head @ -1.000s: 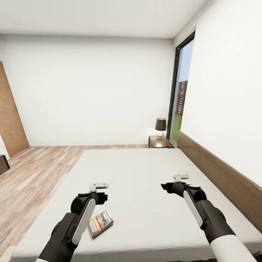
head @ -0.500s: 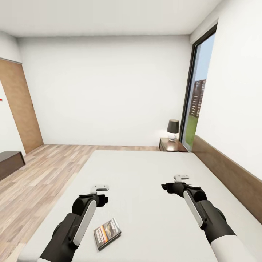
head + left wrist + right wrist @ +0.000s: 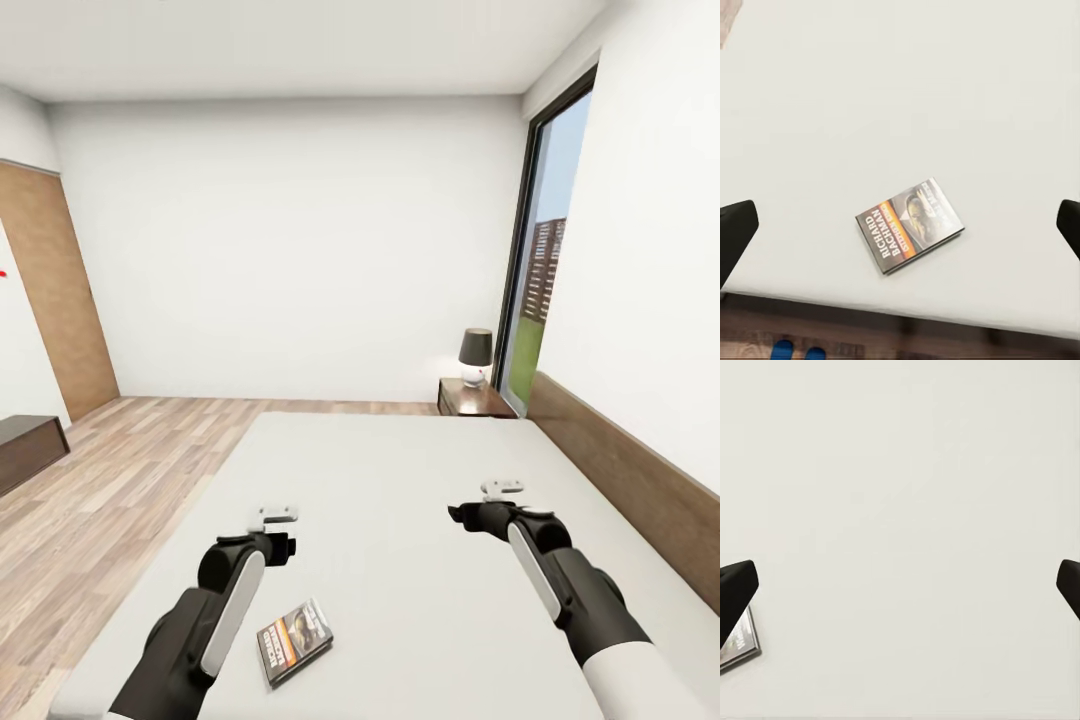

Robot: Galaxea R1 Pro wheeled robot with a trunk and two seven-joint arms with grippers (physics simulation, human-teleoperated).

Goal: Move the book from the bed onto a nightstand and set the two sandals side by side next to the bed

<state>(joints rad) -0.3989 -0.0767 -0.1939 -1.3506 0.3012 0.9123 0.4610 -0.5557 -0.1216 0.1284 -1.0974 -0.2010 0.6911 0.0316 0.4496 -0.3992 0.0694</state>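
Book (image 3: 294,640) lies flat on the bed (image 3: 400,480), near the mattress's near edge, just right of the left forearm, untouched. Left gripper (image 3: 273,517) hovers over the mattress beyond the book, fingers spread wide, empty; its wrist view has the book (image 3: 909,224) centred between the fingertips. Right gripper (image 3: 501,489) hangs over bare mattress, also spread, empty. Far right: nightstand (image 3: 475,398) with lamp (image 3: 476,357) by the window (image 3: 535,290).
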